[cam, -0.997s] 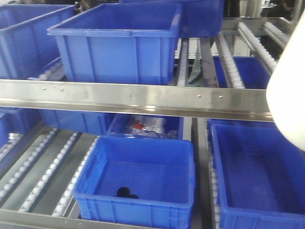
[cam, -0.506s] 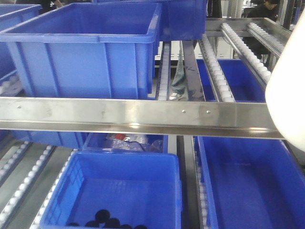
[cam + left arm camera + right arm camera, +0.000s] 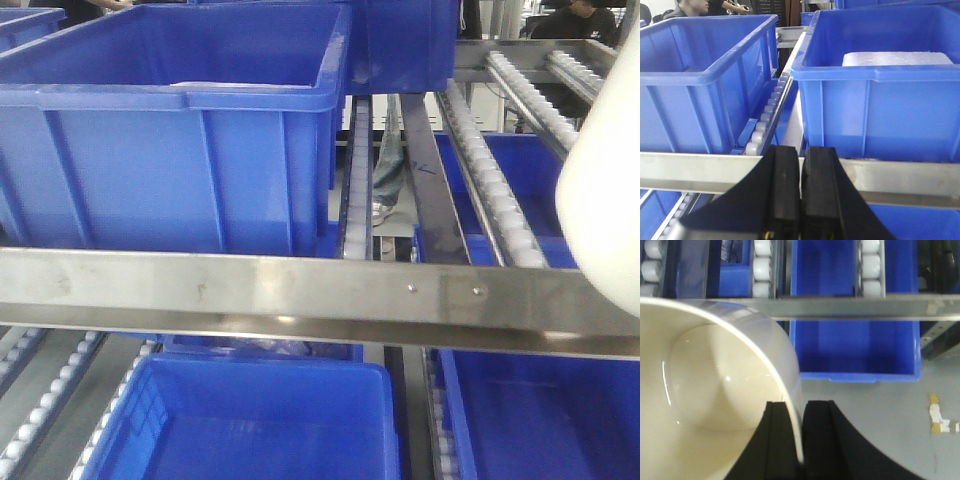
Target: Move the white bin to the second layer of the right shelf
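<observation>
Right gripper [image 3: 792, 440], bottom centre of the right wrist view: fingers clenched on the rim of the white bin [image 3: 705, 405], one inside the wall, one outside. Bin fills the lower left there, hollow facing the camera. In the front view the white bin [image 3: 600, 190] sits at the right edge, overlapping the steel rail [image 3: 300, 295]. Left gripper [image 3: 800, 200]: fingers pressed together, holding nothing, facing a blue crate [image 3: 880, 100].
</observation>
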You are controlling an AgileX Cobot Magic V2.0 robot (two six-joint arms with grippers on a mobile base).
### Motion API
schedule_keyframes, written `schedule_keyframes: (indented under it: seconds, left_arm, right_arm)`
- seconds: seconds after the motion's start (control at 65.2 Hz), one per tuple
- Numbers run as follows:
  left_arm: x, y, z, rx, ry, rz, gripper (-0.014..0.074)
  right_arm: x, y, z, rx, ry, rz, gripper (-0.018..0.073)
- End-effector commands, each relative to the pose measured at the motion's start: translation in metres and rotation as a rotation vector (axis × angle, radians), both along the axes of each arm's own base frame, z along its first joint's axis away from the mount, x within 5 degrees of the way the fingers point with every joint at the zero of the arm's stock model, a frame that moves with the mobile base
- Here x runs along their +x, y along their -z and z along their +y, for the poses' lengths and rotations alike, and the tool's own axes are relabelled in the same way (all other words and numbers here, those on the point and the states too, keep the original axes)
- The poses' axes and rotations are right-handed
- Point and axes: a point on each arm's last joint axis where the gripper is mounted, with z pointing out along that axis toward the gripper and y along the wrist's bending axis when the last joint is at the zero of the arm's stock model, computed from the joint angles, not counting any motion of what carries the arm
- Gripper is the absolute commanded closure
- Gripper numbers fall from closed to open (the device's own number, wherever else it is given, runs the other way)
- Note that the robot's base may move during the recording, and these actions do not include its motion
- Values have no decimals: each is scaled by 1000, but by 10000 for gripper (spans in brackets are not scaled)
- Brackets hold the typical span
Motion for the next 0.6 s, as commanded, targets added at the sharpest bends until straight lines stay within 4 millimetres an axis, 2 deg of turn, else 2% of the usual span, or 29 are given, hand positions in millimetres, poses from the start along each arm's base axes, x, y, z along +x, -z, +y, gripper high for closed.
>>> schedule_keyframes:
  seconds: [0.0,0.583]
  left_arm:
    - [0,4,1,-10,-5,-60,512]
    - [0,4,1,-10,-5,-60,512]
  right_arm:
    - [4,-14,-1,1,11,-102,506]
    - [4,-14,-1,1,11,-102,506]
